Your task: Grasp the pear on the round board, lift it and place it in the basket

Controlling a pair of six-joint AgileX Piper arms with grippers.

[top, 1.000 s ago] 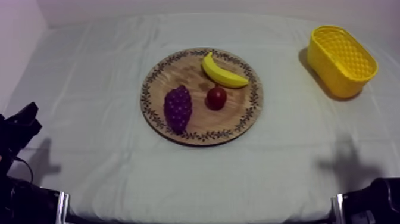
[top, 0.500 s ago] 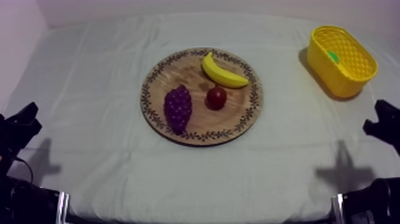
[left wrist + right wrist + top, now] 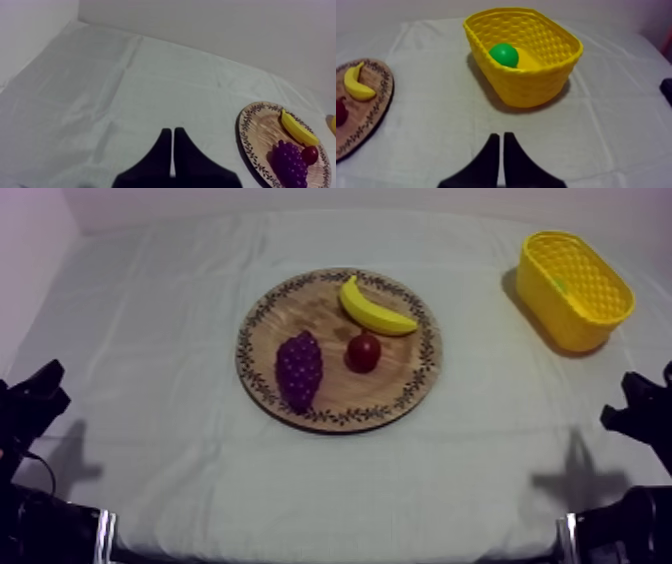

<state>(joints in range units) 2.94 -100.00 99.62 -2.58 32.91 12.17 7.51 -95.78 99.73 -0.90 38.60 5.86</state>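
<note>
As the pear [image 3: 503, 54] lies in the yellow basket [image 3: 536, 85], right fingers [image 3: 488, 159] retreat, narrow like left fingers [image 3: 159, 157].

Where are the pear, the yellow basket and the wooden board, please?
pear [image 3: 503, 55]: right wrist view, its green top.
yellow basket [image 3: 536, 87]: right wrist view, front wall.
wooden board [image 3: 395, 363]: top view, bare wood.

Dim, even overhead light; soft shadows

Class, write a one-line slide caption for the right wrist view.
Green toy pear lies inside the yellow woven basket; the shut, empty right gripper faces it.
</note>
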